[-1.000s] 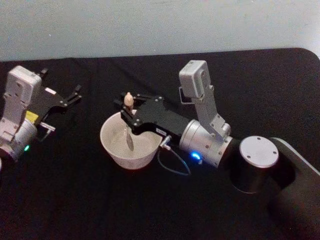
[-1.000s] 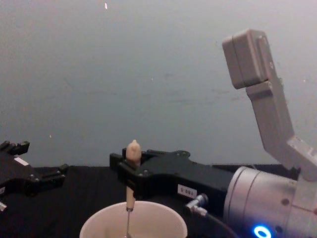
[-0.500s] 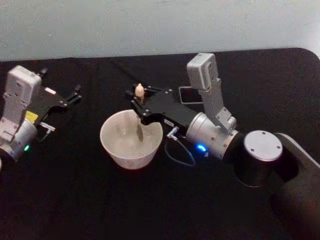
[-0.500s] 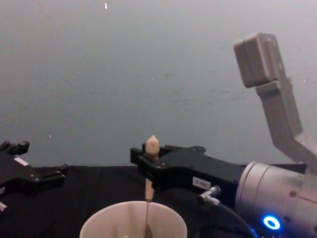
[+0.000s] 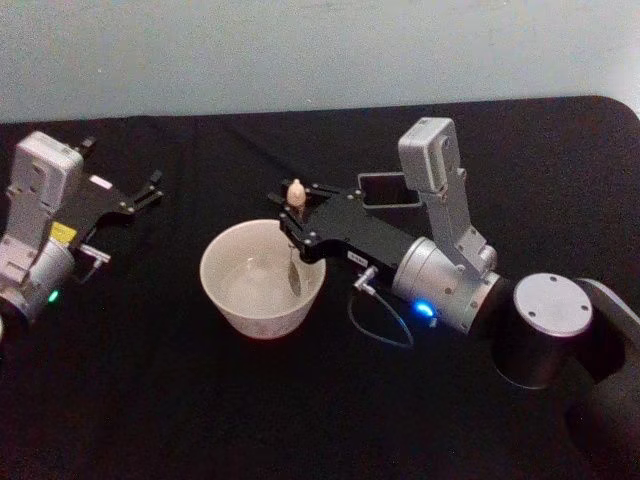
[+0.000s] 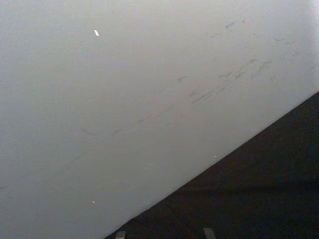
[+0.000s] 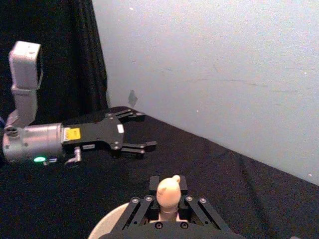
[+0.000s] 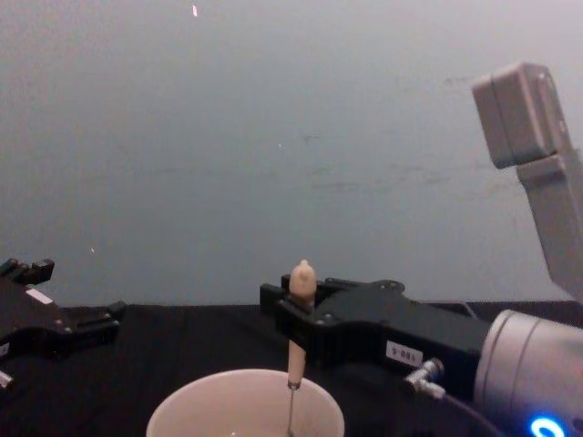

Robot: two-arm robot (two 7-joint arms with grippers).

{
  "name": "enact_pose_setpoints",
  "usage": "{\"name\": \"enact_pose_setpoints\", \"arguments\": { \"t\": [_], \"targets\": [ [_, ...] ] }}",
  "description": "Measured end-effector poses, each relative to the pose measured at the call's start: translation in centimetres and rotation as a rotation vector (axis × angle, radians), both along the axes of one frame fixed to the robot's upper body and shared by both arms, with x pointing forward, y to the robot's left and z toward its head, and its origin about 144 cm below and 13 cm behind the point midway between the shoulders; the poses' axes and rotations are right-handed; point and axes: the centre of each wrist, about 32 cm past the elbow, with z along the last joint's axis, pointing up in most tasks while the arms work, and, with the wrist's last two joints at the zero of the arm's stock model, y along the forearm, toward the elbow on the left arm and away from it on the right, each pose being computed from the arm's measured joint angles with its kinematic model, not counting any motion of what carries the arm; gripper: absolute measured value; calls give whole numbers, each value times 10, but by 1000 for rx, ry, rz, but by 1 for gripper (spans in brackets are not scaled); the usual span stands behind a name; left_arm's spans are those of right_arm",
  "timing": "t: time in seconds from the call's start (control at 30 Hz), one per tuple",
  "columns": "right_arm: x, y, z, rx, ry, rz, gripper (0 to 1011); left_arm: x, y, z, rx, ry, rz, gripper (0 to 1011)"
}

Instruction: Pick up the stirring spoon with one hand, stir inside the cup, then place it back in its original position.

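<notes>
The head camera looks down from above and behind onto the black table (image 5: 150, 400), far enough off to take in the whole work area, with the cup (image 5: 240, 312) near centre. The chest camera sits low and close, looking level across the table toward the pale wall (image 8: 273, 137). The cup's rim lies at its bottom edge and the spoon (image 8: 301, 278) stands mid-frame, both shared with the head view. The left wrist camera faces the wall at a tilt, catching a corner of table. The right wrist camera looks along the right gripper (image 7: 168, 213), past the spoon's knob, to the left gripper (image 7: 148, 130) and the wall behind.
</notes>
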Motion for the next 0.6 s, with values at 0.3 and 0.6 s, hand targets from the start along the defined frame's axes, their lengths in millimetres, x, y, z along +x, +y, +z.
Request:
{"name": "enact_pose_setpoints", "arguments": {
  "t": [0.3,0.6],
  "targets": [
    [-10,2,1,4,6,34,197,0,0,0,0,0,0,1001],
    [-13,11,1,8,13,61,197,0,0,0,0,0,0,1001]
  ]
}}
